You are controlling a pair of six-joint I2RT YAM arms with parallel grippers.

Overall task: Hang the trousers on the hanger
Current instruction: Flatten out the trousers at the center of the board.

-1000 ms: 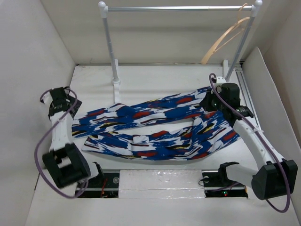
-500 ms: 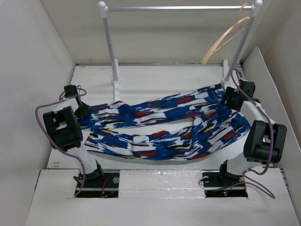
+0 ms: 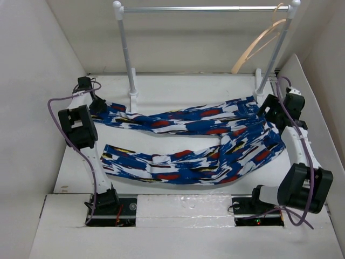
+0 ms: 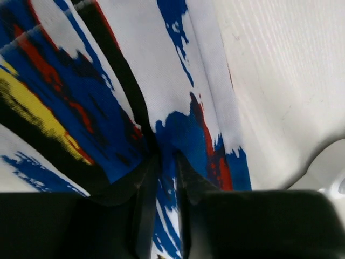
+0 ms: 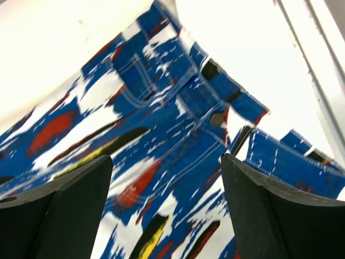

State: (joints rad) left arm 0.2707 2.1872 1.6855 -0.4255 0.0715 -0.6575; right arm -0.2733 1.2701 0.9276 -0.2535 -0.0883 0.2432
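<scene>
Trousers (image 3: 188,121) span desk (image 3: 178,89), far-left corner to right edge. Left jaws clamp a leg end; my right jaws apart over waistband (image 5: 215,110). Limp, light: I'd grip that stitched band.

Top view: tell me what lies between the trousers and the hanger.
In the top view, a bare strip of white table and the rack post lie between the trousers and the hanger; nothing else.
</scene>
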